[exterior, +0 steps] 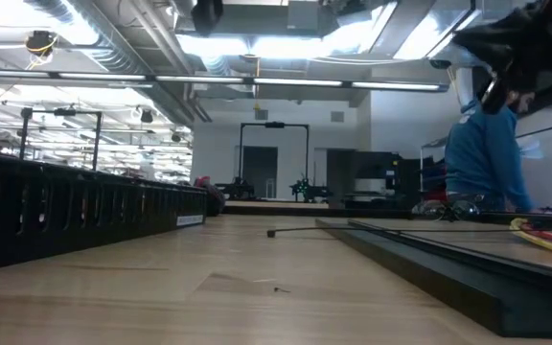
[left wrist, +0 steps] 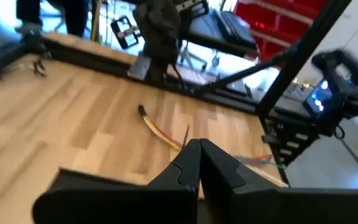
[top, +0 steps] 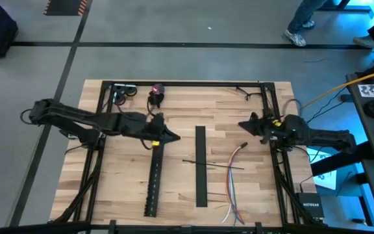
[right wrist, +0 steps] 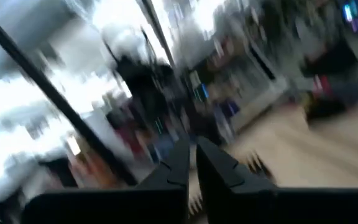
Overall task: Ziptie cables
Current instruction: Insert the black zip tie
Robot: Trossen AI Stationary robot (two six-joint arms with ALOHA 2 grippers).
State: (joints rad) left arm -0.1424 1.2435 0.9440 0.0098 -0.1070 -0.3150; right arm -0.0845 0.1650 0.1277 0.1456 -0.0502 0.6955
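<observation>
Right now, nothing is being held. At the near edge of the table [top: 128, 195], the cables [top: 234, 185] lie loose, red, white and blue, fanning out at the near end and curving up toward the middle. A very thin ziptie [top: 213, 163] lies flat across the flat black strip [top: 200, 166] and reaches the cables. Beside that strip, to the left, lies the long black slotted channel [top: 153, 179].

A bit farther back, the left gripper [top: 173, 136] hangs over the top end of the slotted channel. Its fingers [left wrist: 188, 165] are pressed tight together with nothing between them. On the other side, the right gripper [top: 245, 125] hangs up by the table's right frame, well away from the cables. Its fingers [right wrist: 185, 163] look nearly closed and empty too.

Far back, a person in blue [exterior: 482, 158] stands past the table.

What could go wrong? The ziptie is so thin and flat that closed fingers could just push it along the wood. The fingers need to open first. The cables are bendy, so they could spread apart or slide away when one gripper touches them.
</observation>
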